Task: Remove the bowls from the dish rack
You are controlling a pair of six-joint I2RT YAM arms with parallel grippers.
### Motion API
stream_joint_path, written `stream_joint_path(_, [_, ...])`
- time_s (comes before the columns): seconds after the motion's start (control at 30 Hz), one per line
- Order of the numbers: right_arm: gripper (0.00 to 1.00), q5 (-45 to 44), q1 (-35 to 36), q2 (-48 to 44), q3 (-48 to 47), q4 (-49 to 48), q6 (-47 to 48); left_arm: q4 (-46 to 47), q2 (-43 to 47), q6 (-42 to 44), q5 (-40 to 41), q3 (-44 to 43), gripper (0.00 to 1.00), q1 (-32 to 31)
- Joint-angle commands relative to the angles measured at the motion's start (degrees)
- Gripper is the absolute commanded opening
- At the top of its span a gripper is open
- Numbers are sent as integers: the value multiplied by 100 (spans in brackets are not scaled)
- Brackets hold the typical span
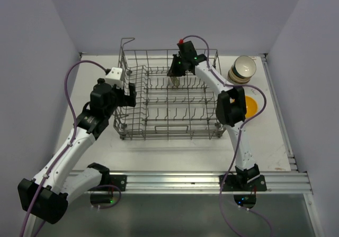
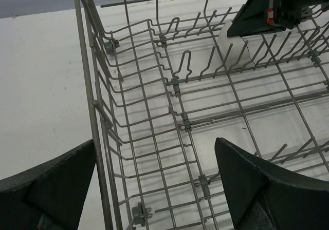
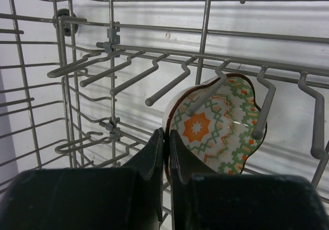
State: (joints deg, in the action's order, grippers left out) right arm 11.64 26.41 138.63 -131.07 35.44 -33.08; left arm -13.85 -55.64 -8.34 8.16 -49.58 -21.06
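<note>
Pinching the patterned bowl (image 3: 221,122) by its rim inside the dish rack (image 1: 159,137), the right fingers (image 3: 149,158) sit together — left fingers (image 2: 257,178) wide apart, straddling the rack's left wall.

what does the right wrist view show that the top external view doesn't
Clear only in the right wrist view: a patterned bowl with an orange star and green lines, standing on edge among the tines, and the right gripper shut on its rim. From above, the gripper hides part of that bowl.
Only the top external view: the stacked bowls on the table right of the rack, the yellow bowl partly behind the right arm, and the open left gripper at the rack's left wall.
Both: the dish rack and the right gripper.
</note>
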Motion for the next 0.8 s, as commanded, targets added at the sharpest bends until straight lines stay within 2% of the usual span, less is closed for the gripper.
stream_joint_path(0.0, [0,1033,75,-1276,141,-1398,-725,198,9,43,-105,-78,100,-74])
stream_joint_path(0.43, [0,1885,-382,-2243,1856,-3227,-1578,84,-298,104,141,-113,100,-74])
stream_joint_path(0.67, [0,2062,-593,-2585,2067,-3193,-1509,40,-404,122,256,-122,100,-74])
stream_joint_path(0.77, [0,2053,-681,-2814,2041,-2833,-1193,14,-448,131,256,-148,100,-83])
